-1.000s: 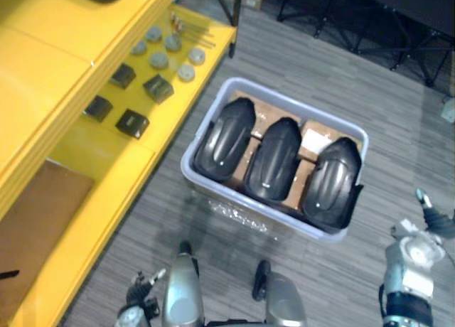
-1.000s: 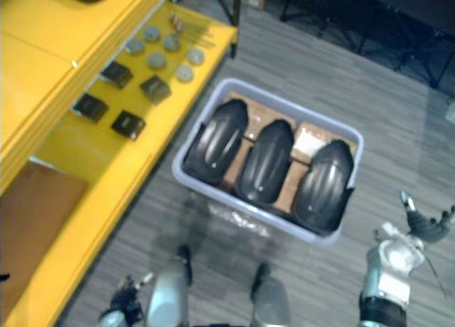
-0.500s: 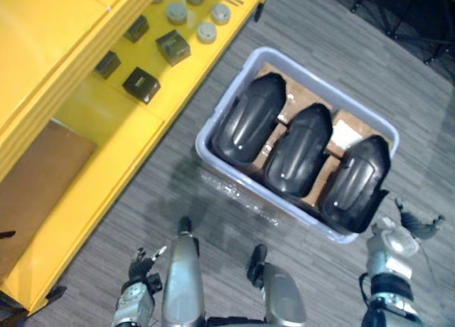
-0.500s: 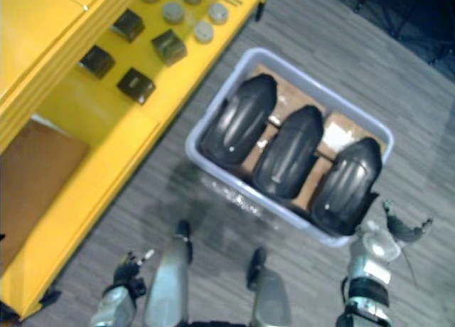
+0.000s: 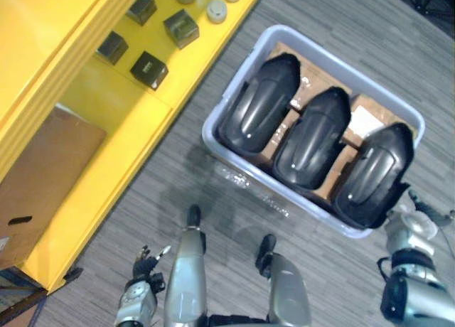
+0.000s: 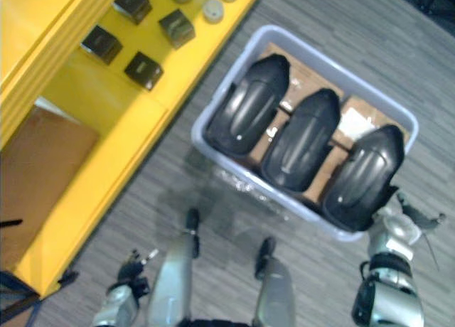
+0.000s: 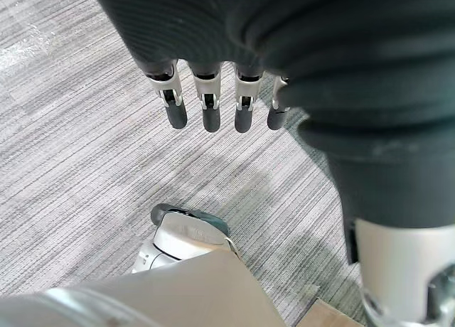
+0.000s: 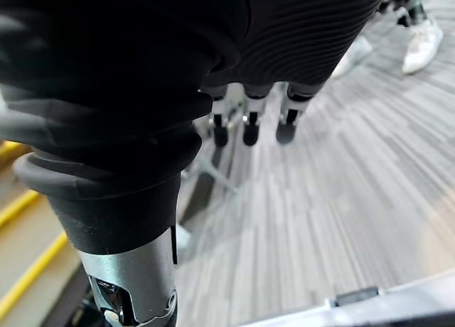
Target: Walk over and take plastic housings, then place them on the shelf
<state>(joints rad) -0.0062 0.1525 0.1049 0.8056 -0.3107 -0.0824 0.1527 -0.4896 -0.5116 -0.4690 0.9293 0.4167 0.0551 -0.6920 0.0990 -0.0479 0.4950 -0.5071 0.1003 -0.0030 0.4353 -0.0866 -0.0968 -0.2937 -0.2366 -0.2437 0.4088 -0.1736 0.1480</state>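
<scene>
Plastic housings [image 5: 313, 136], 3 of them, black and ribbed, lie side by side in a pale grey bin [image 5: 245, 176] on the floor, none lifted yet.

Furthest left, the yellow shelf [image 5: 106, 163] runs along the robot's left side. Its low deck carries a flat brown cardboard piece [image 5: 43, 170], 4 small dark blocks [image 5: 149, 69] and, further on, a few grey discs [image 5: 217, 11]. The left hand [image 7: 206, 105] hangs low by the robot's left side, well apart from the bin, with its fingers straight, loose and holding nothing.

Next comes the bin, set roughly square to the shelf, its far left corner near the shelf edge. Each housing's long axis crosses the bin's short width, running away from the robot and leaning a little to the right (wider end nearest, rounded nose farthest, as far as I can judge).

At the right, the right hand [image 6: 404, 224] is just beside the bin's near right corner, next to the rightmost housing [image 5: 373, 174]. Its wrist view shows its fingers hanging straight and empty too.

The right hand is plainly the nearer: the housings lie ahead and to its left. The left hand has the longer reach, forward and to its right. A part this long probably wants 2 hands, and it then has to travel leftward to the shelf.
</scene>
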